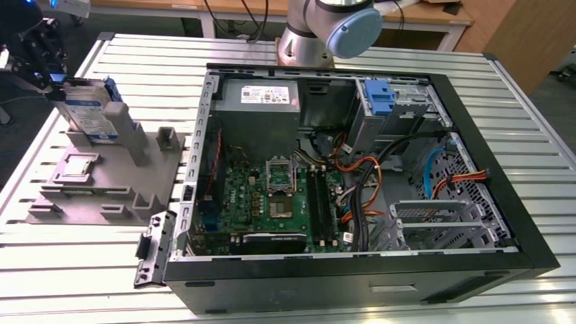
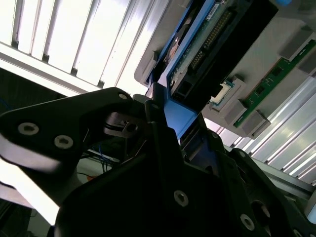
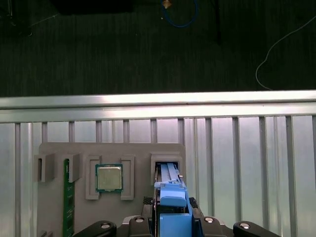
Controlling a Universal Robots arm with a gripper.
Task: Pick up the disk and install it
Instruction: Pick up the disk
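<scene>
One gripper (image 1: 54, 82) clamped on disk (image 1: 90, 111), upright at grey fixture (image 1: 85, 202), 9 o'clock fr PC case (image 1: 360, 278) in exterior view.

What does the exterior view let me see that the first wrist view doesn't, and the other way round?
Exterior view: the big open computer case with its green motherboard inside, and the arm's base. First wrist view: the dark floor past the table's edge, with a blue cable loop and a thin white cable on it. Both: the disk standing in the gray holder on the slatted metal table, with the gripper at the disk's top end.
</scene>
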